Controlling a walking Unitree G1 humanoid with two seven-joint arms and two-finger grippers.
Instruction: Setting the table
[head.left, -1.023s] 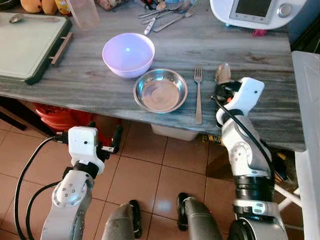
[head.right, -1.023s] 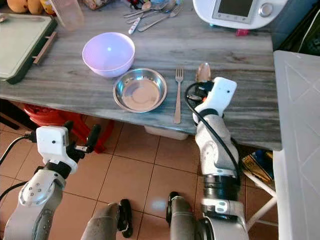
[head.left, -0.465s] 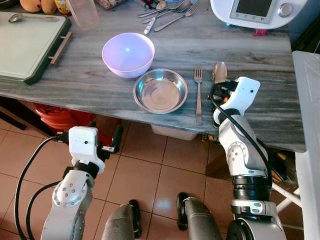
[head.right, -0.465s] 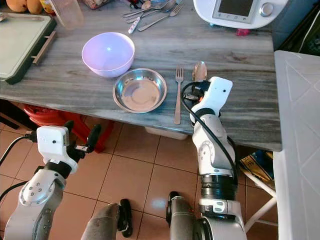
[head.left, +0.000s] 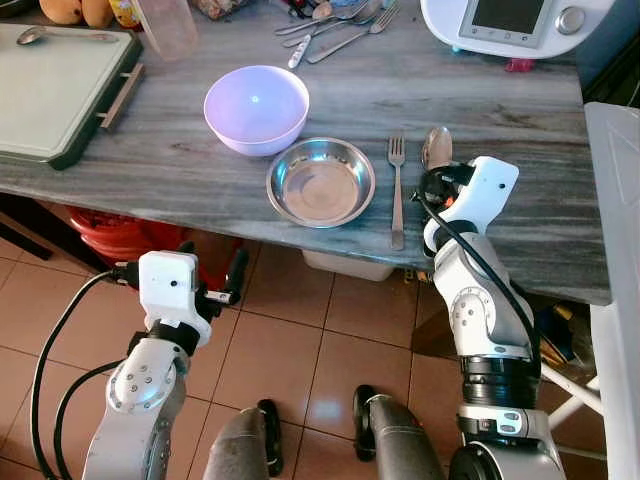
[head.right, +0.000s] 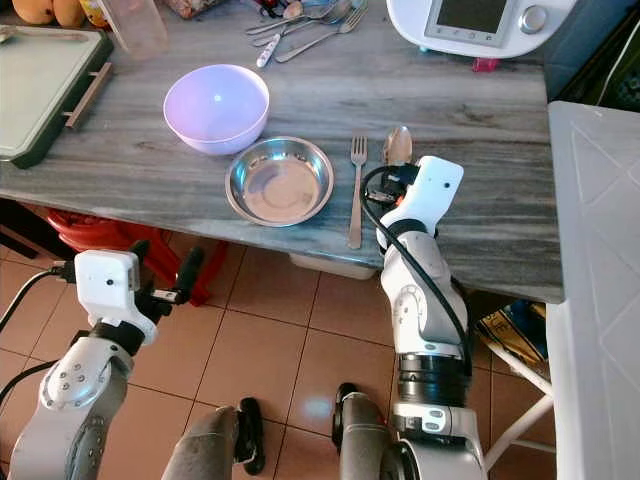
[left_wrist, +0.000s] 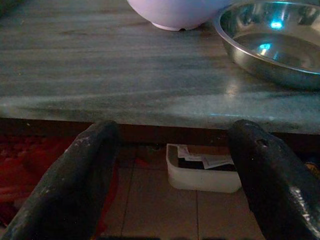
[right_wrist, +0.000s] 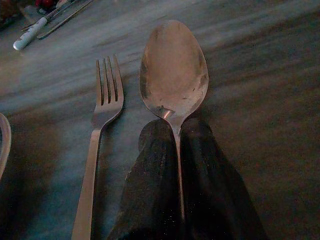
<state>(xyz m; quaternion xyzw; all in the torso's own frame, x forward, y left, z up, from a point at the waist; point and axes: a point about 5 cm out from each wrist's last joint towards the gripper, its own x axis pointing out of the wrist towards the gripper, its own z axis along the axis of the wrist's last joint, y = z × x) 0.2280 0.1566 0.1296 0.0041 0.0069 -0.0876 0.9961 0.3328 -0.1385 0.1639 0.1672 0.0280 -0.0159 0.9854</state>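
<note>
In the left eye view the setting looks partly laid: a steel bowl (head.left: 320, 181) sits at the centre of the frame near the front edge of the tabletop (head.left: 520, 200), a lilac bowl (head.left: 256, 108) just up and left of it, and a fork (head.left: 397, 190) lies to its right. The spoon (head.left: 436, 146) is right of the fork, and by the look of it not yet let go; spare cutlery (head.left: 335, 24) waits at the top of the frame. The right gripper (head.left: 432, 183) reaches over the table edge at centre right, forearm rising from below, while the left gripper (head.left: 212, 270) hangs at lower left, below the tabletop. In the left wrist view its fingers (left_wrist: 75, 182) are spread wide with nothing between. In the right wrist view the fingers (right_wrist: 155, 175) are clenched on the spoon's handle, bowl end pointing away, parallel to the fork.
</note>
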